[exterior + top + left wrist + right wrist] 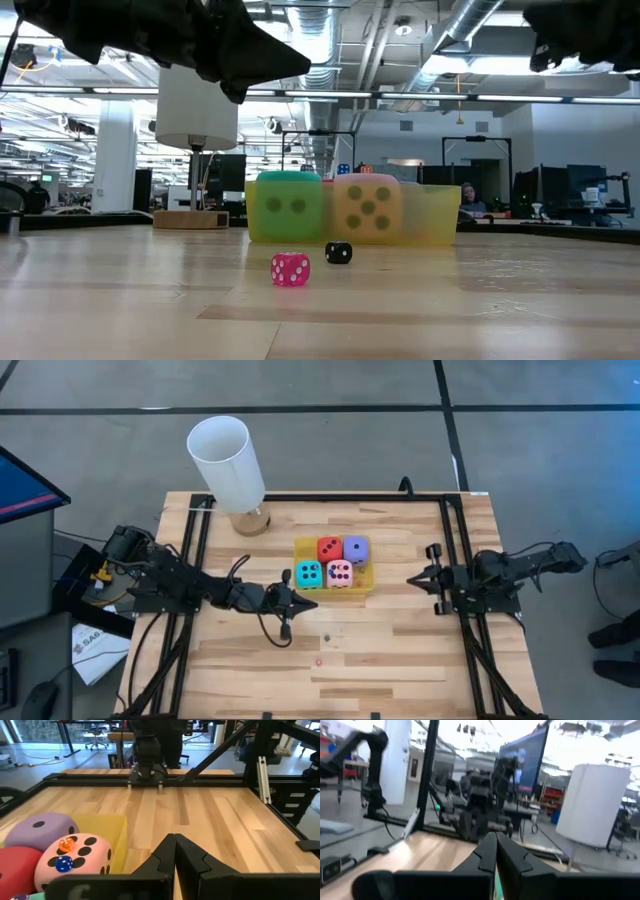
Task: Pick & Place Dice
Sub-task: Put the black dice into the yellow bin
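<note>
Wooden slatted table (400,660) on a grey floor, black frame rails along its sides; open workshop with ducting and desks beyond. Lamp (228,463) with white shade at the far left of the table. Yellow tray (366,586), mid-table, holds all four dice packed two by two: red die (329,548) and purple die (356,549) in the far row, cyan die (309,574) and pink die (340,573) in the near row. Two tiny dice, one orange and one blue, rest on the pink die's top face in the left wrist view. Two more tiny dice lie loose on the table in front of the tray: small pink die (290,269) and small black die (339,253). Left gripper (306,603): jaws closed, empty, just beside the tray's near-left corner, pointing across the table toward the right arm. Right gripper (412,580): jaws closed, empty, to the tray's right and farther off. Key relation: the cyan die sits nearest the left gripper, just to its far side; the purple die is the closest to the right gripper. Judgement: nothing held, so either gripper must spread its jaws before any pick; the left is better placed.
</note>
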Available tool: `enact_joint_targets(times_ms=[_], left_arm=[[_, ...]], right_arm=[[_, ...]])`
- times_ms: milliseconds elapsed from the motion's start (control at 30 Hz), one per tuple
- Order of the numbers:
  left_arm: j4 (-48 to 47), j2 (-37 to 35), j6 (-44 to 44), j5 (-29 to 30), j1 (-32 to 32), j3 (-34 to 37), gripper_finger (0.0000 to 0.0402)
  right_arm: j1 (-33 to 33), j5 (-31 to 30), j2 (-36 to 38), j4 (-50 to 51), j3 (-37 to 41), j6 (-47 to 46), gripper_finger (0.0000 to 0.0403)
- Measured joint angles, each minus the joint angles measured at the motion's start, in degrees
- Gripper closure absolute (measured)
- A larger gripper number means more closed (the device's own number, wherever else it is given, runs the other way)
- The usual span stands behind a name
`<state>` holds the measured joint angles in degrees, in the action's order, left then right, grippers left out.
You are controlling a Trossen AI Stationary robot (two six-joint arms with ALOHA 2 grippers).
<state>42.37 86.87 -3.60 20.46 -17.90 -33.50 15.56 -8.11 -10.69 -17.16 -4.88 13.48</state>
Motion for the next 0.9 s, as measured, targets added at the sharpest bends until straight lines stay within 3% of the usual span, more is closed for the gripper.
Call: enact_joint_targets(times_ms=[333, 767, 900], left_arm=[[0.0, 0.0, 0.1, -3.9, 0.6, 0.0, 0.0402], [0.0, 0.0, -0.1, -4.0, 0.6, 0.0, 0.0402], [0.0, 0.0, -0.1, -6.6, 0.6, 0.0, 0.0402]], right_arm=[[-7.6, 0.7, 0.2, 9.9, 0.0, -5.4, 0.0401], [-10.2, 3.7, 0.3, 13.2, 0.0, -5.6, 0.0402], [-11.0, 3.7, 0.3, 14.0, 0.0, -5.6, 0.0402]])
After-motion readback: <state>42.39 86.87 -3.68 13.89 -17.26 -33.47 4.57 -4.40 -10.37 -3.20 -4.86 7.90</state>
